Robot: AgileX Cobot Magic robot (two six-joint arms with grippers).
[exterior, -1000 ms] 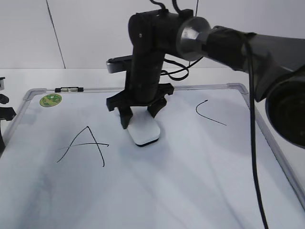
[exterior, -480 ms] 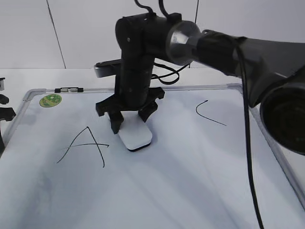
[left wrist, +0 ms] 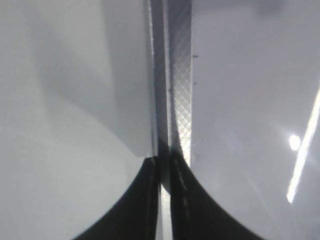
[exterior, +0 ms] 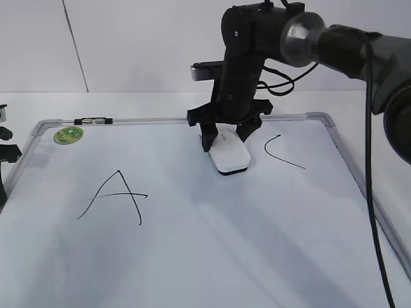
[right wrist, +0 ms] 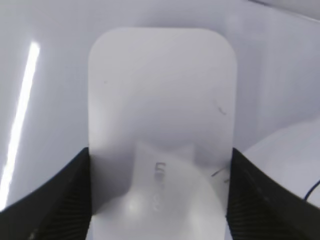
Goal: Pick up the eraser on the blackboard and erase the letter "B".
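R arm (exterior: pixel 247 58) reaches in from upper right of ext. view and points its gripper (exterior: pixel 226 144) straight down at the whiteboard (exterior: pixel 212 256). Jaws are wide open around the eraser (exterior: pixel 230 157), one dark finger against each long side; R wrist view confirms it, w/ ribbed black fingers (right wrist: pixel 50 200) pressed to both edges of the white block (right wrist: pixel 160 115). Eraser sits flat on the board surface, upper-centre area, just below the top frame rail. Faint grey lettering shows on its top face in R wrist view; too blurred to read. Black "A" (exterior: pixel 114 196) is drawn on the board's L half, well apart from the eraser. Curved "C" stroke (exterior: pixel 279 153) lies just to the R of the eraser, not touching it. No "B" stroke can be made out between them; board surface there reads as plain white w/ soft shadows. Round green sticker (exterior: pixel 68 135) sits at the board's top L corner, w/ a small black clip (exterior: pixel 92 120) on the top rail beside it. L gripper (left wrist: pixel 165 200): L wrist view shows two dark fingertips nearly together, only a thin sliver between them, nothing held, positioned over the board's grey metal frame edge (left wrist: pixel 179 85). In ext. view only dark L-arm parts (exterior: pixel 5 154) show at far L edge, beside the board.
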